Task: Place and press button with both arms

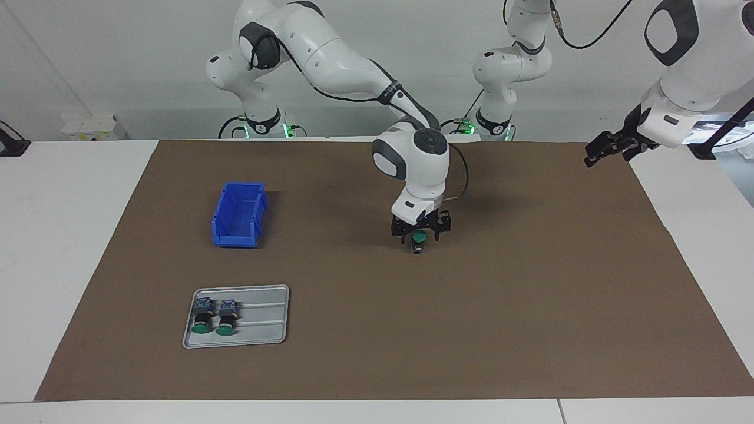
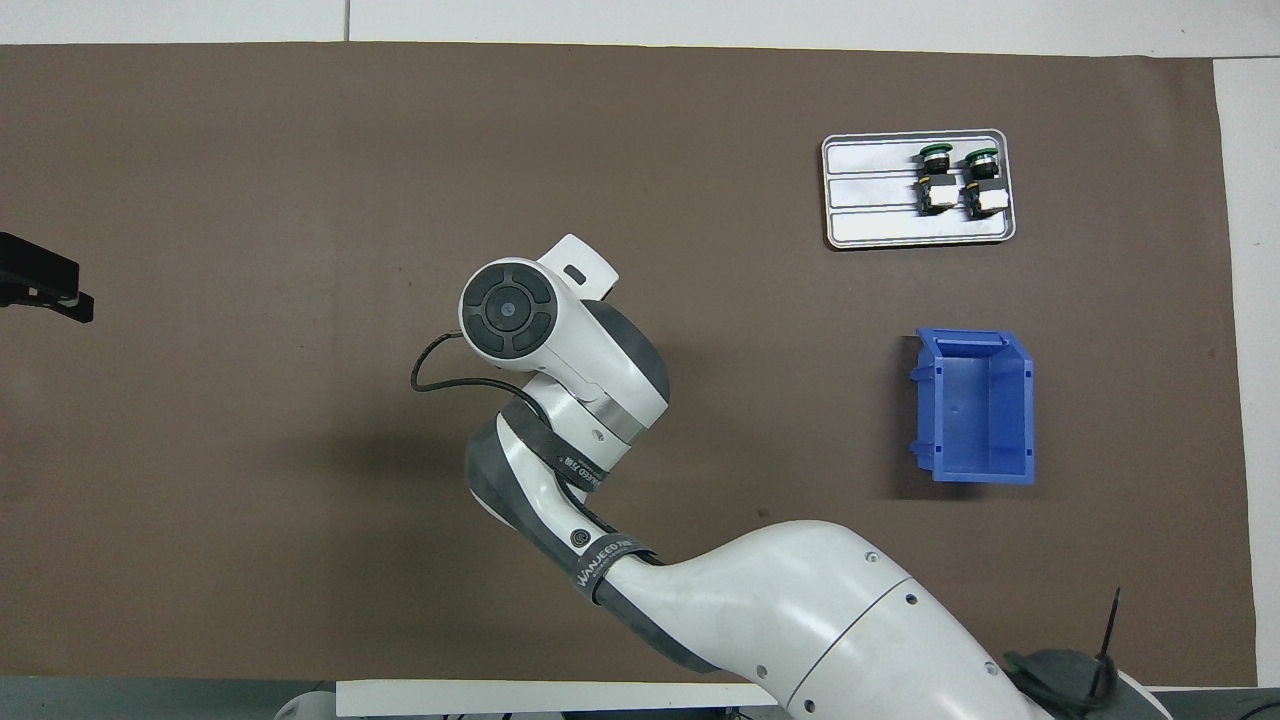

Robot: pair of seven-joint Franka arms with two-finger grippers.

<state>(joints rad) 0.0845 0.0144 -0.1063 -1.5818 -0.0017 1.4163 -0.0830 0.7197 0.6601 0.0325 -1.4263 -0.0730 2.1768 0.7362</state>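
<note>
The right arm (image 1: 330,53) is reaching out from its base, elbow bent, wrist pointing straight down over the middle of the brown mat (image 1: 530,294). Its pincer, the right pincer (image 1: 419,234), is standing with its fingers spread apart around the button (image 1: 419,238), which is sitting upright on the mat with its green cap up; I cannot tell whether the fingers are touching it. The left arm (image 1: 683,65) is waiting, its left pincer (image 1: 609,147) hanging with fingers apart over the mat's edge at its own end of the counter (image 1: 70,235).

Bare mat is lying all around the button. Toward the right arm's end, a blue bin (image 1: 238,215) is sitting, and farther from the robots a grey tray (image 1: 265,321) is carrying two more buttons (image 1: 215,317), lying side by side.

A band on the right arm's forearm is reading "WANJEEDTA…" (image 2: 605,550), partly hidden.
</note>
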